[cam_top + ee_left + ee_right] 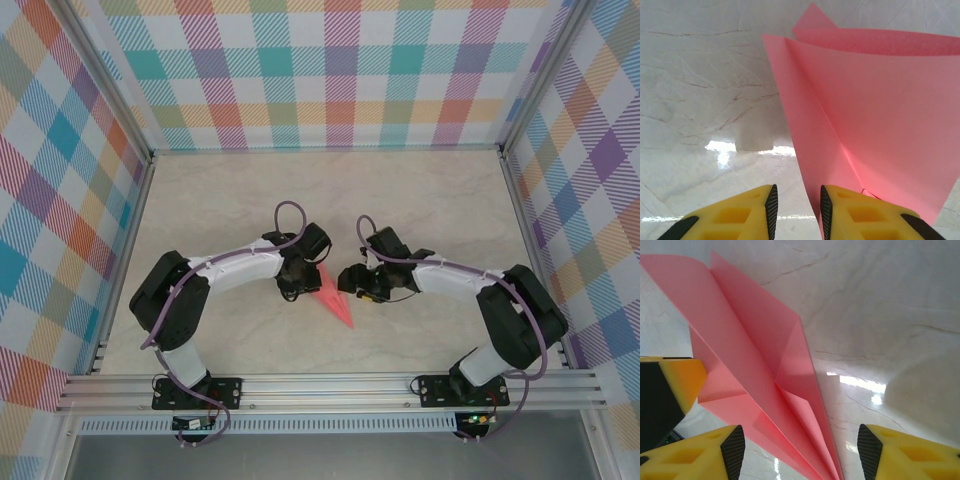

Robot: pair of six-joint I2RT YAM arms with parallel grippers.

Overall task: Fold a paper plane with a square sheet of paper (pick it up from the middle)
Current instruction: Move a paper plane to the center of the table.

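ok so top cam: the paper plane (335, 302) is lying on the marble-look table (230, 200) right btw the two grippers, closer to the near edge than the back. its a pink dart w/ the nose pointing toward the arm bases and a bit right, wide tail end up by the left gripper (298, 288). the right gripper (353, 284) is just beside it on the other side. left wrist cam: the yellow fingers (740, 215) w/ black pads sit narrow, but theres a gap w/ bare table showing thru it, so not clamped on anything afaict. the paper's edge runs down right against the inner pad of one finger and the rest of the sheet fans out past it. right wrist cam: jaws stand wide apart, the plane's folded layers and pointed end run down btw them w/ table showing either side, centre crease easy to see. plaid walls (340, 70) all round. small boards (475, 420) at the arm bases, one w/ a green light, any print on them too small to read
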